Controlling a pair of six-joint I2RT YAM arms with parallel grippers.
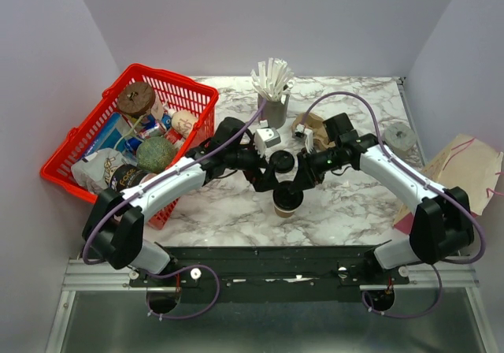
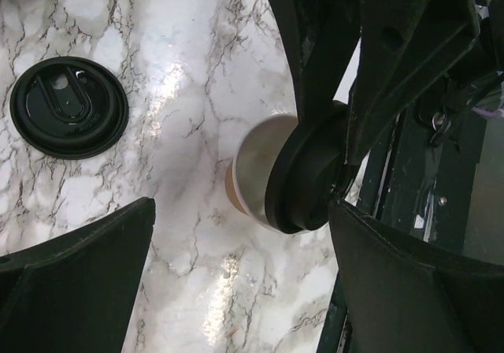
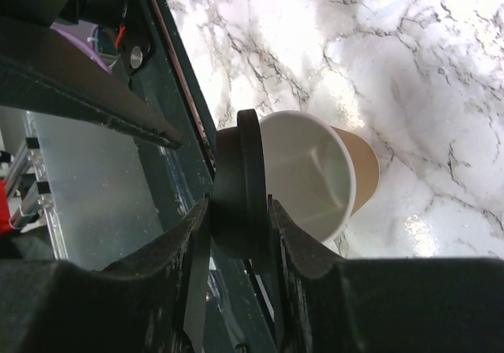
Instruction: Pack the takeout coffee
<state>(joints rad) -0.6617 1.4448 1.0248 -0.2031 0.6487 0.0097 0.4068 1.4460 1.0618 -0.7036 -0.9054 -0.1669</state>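
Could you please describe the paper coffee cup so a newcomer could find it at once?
On the marble table, look at the middle of the near half. The paper cup sits there beside the right end effector, which grips a black lid on edge. Tan outside and pale inside, it differs from the grey cup of white sticks.

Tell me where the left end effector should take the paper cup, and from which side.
Probably the tan side wall below the rim, coming in level from the side away from the right end effector. The paper cup stands upright, mouth open, and that end effector holds a black lid on edge close by its rim, crowding the top and that side.
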